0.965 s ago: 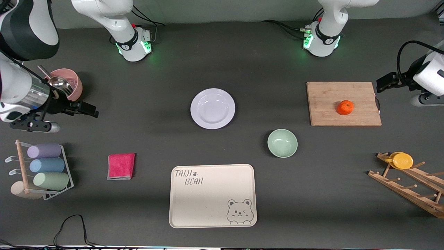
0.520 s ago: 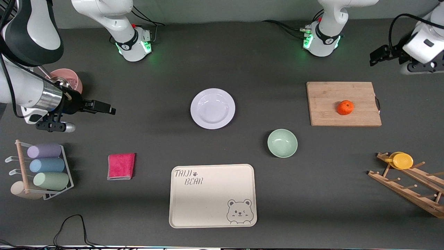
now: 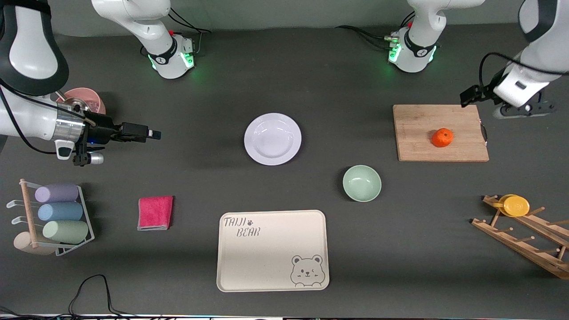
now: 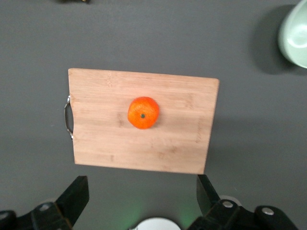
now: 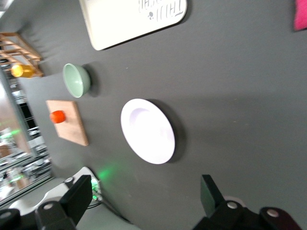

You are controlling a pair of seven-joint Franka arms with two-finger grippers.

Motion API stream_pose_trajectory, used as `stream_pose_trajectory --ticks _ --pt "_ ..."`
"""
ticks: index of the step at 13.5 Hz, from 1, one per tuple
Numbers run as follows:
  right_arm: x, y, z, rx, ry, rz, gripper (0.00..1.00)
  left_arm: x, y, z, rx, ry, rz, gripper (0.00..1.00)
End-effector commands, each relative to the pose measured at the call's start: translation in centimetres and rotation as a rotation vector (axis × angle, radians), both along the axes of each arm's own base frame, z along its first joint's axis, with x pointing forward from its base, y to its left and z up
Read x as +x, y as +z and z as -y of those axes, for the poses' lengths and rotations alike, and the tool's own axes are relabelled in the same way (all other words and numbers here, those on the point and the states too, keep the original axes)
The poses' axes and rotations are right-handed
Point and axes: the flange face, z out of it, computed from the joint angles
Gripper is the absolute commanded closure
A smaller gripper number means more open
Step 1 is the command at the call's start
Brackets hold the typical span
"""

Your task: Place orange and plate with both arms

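Observation:
The orange point(image 3: 442, 137) sits on a wooden cutting board point(image 3: 418, 133) toward the left arm's end of the table. It also shows in the left wrist view point(image 4: 143, 112) and the right wrist view point(image 5: 57, 116). The white plate point(image 3: 272, 138) lies mid-table and also shows in the right wrist view point(image 5: 147, 131). My left gripper point(image 3: 469, 94) is open and empty, up in the air over the board's edge near its handle. In its wrist view point(image 4: 141, 194) the orange is apart from it. My right gripper point(image 3: 149, 133) is open and empty, well short of the plate; its wrist view point(image 5: 144, 194) shows this too.
A pale-green bowl point(image 3: 362, 183) and a cream bear tray point(image 3: 272, 250) lie nearer the camera than the plate. A pink cloth point(image 3: 155, 212), a rack of rolled cups point(image 3: 58, 213) and a pink utensil pot point(image 3: 86, 104) are at the right arm's end. A wooden rack with a yellow cup point(image 3: 515, 206) is at the left arm's end.
The right gripper has moved toward the plate. The left gripper has swung in from the table's end to the board's edge. Orange and plate have not moved.

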Motion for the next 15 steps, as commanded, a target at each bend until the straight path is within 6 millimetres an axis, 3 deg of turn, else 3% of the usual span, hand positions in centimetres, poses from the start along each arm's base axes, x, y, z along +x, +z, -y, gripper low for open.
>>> stream_pose_trajectory --ticks 1,3,8,11,15 --pt "-1.8 -1.2 -0.5 0.056 -0.007 0.012 0.0 -0.3 -5.5 -1.0 0.012 0.01 0.012 0.0" --pt "-2.6 -3.3 -0.5 0.113 0.018 0.051 0.0 0.3 -9.7 -1.3 0.014 0.014 -0.002 0.0" --pt "-3.2 -8.5 -0.6 0.245 0.045 0.131 0.0 -2.2 -18.5 -0.7 0.011 0.0 0.015 0.0" --pt "-3.6 -11.5 -1.0 0.308 0.039 0.137 0.0 -2.0 -21.1 -0.6 0.013 -0.006 0.022 0.0" --pt "-3.8 -14.8 -1.1 0.319 0.095 0.164 0.0 -2.1 -21.5 -0.4 0.014 -0.013 0.015 0.0"
